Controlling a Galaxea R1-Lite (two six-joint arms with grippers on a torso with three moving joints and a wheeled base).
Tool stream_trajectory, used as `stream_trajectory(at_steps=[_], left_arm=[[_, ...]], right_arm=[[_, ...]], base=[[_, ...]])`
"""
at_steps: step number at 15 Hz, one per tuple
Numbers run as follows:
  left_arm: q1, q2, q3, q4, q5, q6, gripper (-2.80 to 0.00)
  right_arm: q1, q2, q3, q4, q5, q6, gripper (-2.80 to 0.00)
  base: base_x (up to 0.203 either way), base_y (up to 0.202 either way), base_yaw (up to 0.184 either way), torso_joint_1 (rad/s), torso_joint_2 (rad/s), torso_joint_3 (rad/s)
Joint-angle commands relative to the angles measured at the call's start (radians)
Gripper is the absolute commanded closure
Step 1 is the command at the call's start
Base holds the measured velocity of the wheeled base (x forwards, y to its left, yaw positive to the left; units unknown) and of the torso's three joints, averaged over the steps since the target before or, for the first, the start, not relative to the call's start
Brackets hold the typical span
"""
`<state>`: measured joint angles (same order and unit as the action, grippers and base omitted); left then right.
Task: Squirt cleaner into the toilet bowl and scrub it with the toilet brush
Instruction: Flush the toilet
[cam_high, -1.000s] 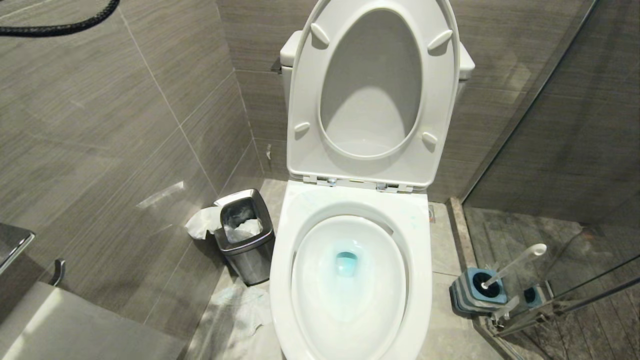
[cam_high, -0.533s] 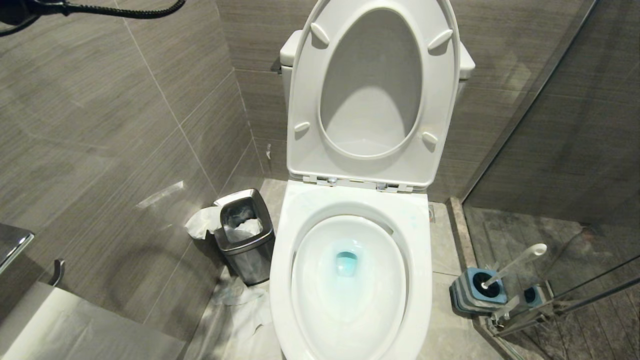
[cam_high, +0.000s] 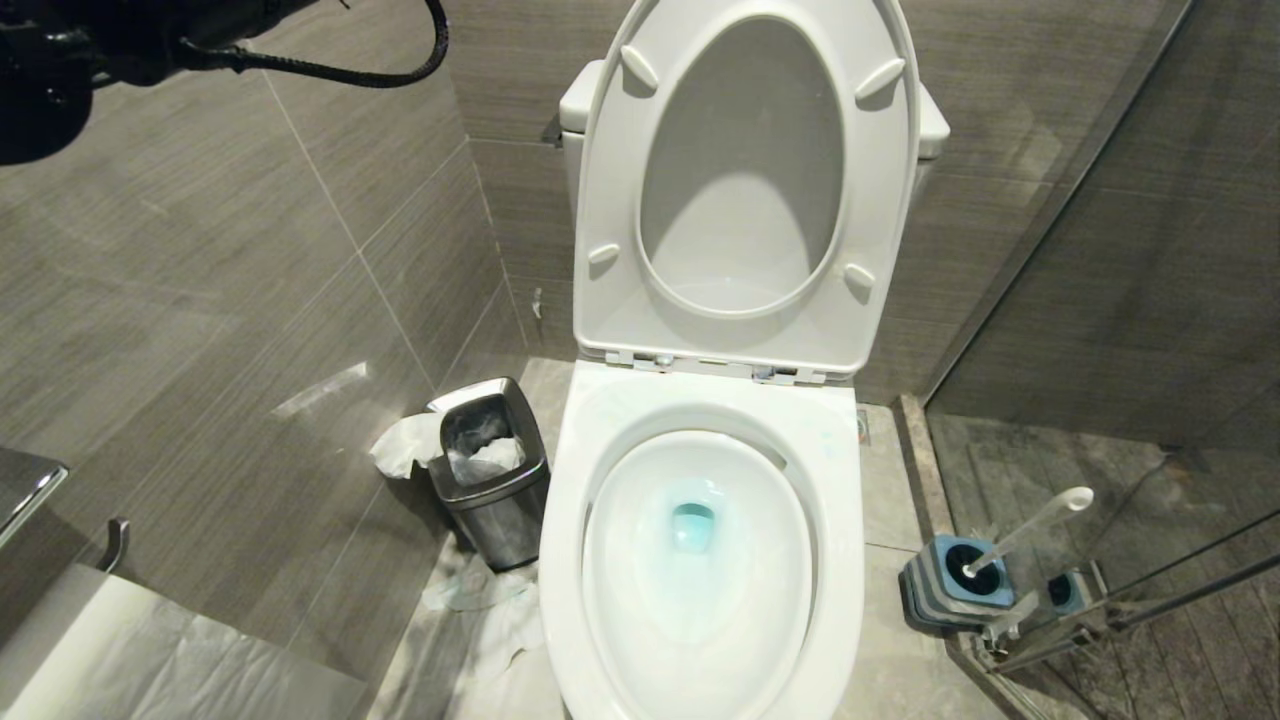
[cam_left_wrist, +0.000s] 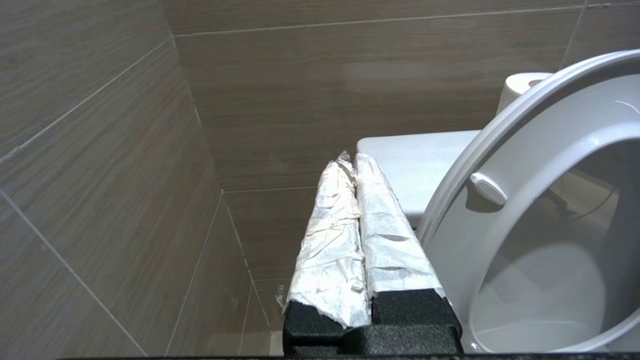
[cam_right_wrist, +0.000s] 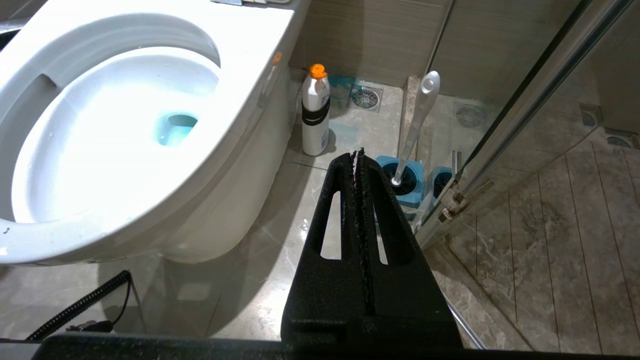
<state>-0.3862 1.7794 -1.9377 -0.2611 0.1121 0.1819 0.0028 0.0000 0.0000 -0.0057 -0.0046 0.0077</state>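
The toilet bowl (cam_high: 700, 560), tinted blue by cleaner (cam_high: 692, 526), is unchanged; the left arm has pushed further into view, its taped pincer (cam_left_wrist: 354, 162) shut and empty. The right pincer (cam_right_wrist: 358, 152) is shut too.

Left gripper (cam_left_wrist: 356, 162): two long fingers (cam_left_wrist: 330, 250) wrapped in crinkled white tape, on matte black textured bases. Right gripper (cam_right_wrist: 358, 152): bare black wedge fingers (cam_right_wrist: 372, 220), each with a long slot, toothed inner edges. Black coiled cable (cam_high: 340, 70) trailing behind the left wrist.
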Motion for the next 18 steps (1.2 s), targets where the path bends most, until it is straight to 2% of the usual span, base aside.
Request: stream_trajectory(at_steps=[1, 3, 6, 18], left_arm=[[-0.007, 0.006, 0.003, -0.005, 0.000, 0.002, 0.00], [-0.036, 0.012, 0.003, -0.017, 0.006, 0.007, 0.00], [-0.039, 0.017, 0.003, -0.022, 0.012, 0.016, 0.00], [-0.028, 0.026, 0.003, 0.102, 0.028, 0.023, 0.00]], right_arm=[[0.000, 0.002, 0.000, 0.000, 0.000, 0.000, 0.00], [0.000, 0.002, 0.000, 0.000, 0.000, 0.000, 0.00], [0.000, 0.002, 0.000, 0.000, 0.000, 0.000, 0.00], [0.000, 0.002, 0.000, 0.000, 0.000, 0.000, 0.00]], base=[[0.000, 0.000, 0.000, 0.000, 0.00, 0.000], [0.000, 0.000, 0.000, 0.000, 0.00, 0.000], [0.000, 0.000, 0.000, 0.000, 0.00, 0.000], [0.000, 0.000, 0.000, 0.000, 0.00, 0.000]])
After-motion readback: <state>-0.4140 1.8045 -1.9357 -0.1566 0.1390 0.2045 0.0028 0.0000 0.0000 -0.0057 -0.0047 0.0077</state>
